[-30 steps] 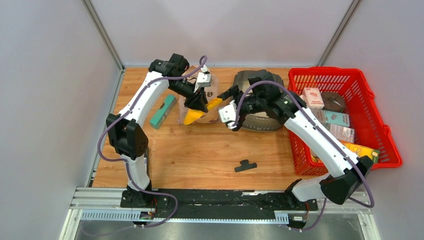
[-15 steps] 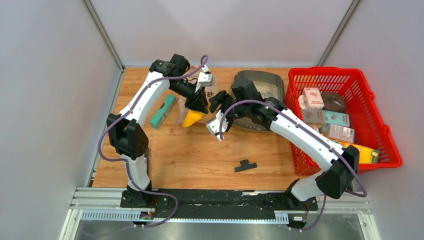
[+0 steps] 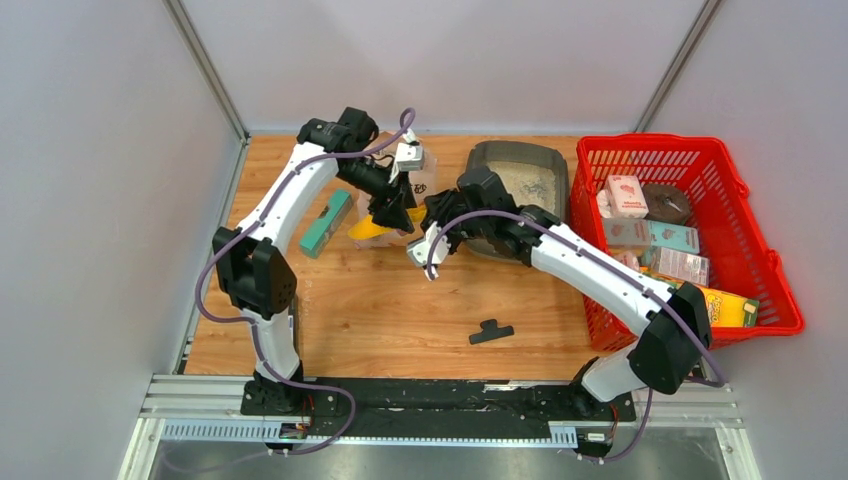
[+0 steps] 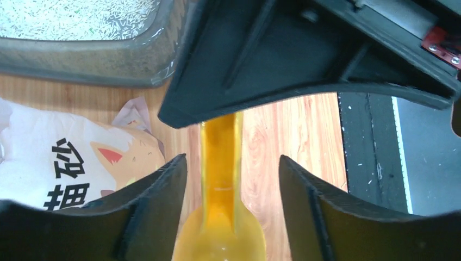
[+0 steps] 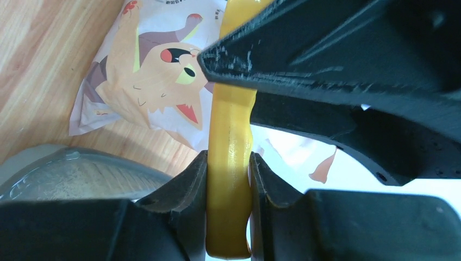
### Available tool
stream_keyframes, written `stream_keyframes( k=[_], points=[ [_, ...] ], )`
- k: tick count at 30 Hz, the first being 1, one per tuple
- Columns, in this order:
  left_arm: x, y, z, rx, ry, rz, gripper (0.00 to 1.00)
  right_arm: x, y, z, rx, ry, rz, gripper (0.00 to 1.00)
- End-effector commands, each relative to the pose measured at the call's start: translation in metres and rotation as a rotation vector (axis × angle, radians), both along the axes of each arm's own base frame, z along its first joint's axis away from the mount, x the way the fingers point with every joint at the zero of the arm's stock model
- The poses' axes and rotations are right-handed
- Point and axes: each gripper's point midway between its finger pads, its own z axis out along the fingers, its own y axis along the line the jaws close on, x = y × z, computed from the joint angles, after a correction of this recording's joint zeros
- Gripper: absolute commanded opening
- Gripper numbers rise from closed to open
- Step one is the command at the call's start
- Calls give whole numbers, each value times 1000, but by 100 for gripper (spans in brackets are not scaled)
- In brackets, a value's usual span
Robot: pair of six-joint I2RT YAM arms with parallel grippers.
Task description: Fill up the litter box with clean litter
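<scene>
Yellow scoop [image 5: 231,119], frame centre: handle clamped by right gripper [image 5: 228,163], left gripper [image 4: 232,162] spread clear, apparently handover for scooping.

Litter box [image 3: 520,147] open above (arm [image 3: 560,250] nearside)

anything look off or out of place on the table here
A small black T-shaped part lies alone on the bare wooden table, toward the near edge and apart from everything else; it looks like stray hardware. Nothing else stands out: the right gripper holds the yellow scoop by its handle, jaws shut.
</scene>
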Motion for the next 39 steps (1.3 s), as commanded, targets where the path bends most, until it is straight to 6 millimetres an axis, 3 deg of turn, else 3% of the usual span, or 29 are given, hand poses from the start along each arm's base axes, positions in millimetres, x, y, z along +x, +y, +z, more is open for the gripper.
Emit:
stream_keyframes(
  k=[1, 2, 3, 4, 5, 6, 8, 9, 10, 12, 18, 22, 31, 34, 39],
  points=[
    [-70, 24, 44, 42, 219, 30, 76, 3, -14, 32, 99, 72, -106, 1],
    [-51, 18, 53, -8, 100, 59, 76, 0, -17, 35, 112, 108, -128, 0],
    [-55, 23, 68, -30, 54, 111, 76, -2, -21, 34, 128, 164, -146, 0],
    [-45, 27, 70, -14, -29, 164, 76, -13, -30, 35, 126, 259, -177, 0],
    [-23, 24, 68, -50, -149, 206, 78, -18, -34, 34, 141, 325, -199, 0],
    [-29, 30, 92, -95, -262, 256, 79, -24, -37, 37, 174, 405, -211, 0],
    [-4, 36, 91, -128, -468, 340, 83, -42, -42, 50, 246, 601, -268, 0],
    [-12, 43, 111, -168, -583, 356, 84, -50, -43, 55, 269, 679, -250, 0],
    [-13, 46, 114, -176, -653, 350, 85, -60, -49, 50, 246, 752, -280, 0],
    [-16, 50, 117, -172, -785, 332, 84, -64, -48, 57, 258, 828, -316, 0],
    [1, 52, 114, -94, -1045, 365, 83, -73, -47, 64, 274, 1020, -398, 0],
    [6, 48, 118, -86, -1141, 339, 81, -74, -50, 62, 247, 1110, -448, 0],
    [8, 28, 107, -53, -1212, 226, 51, -75, -48, 62, 252, 1179, -449, 0],
    [4, 22, 95, -46, -1212, 168, 42, -72, -46, 64, 276, 1212, -452, 0],
    [3, 15, 70, -19, -1191, 110, 39, -66, -41, 73, 325, 1283, -440, 0]
  ],
)
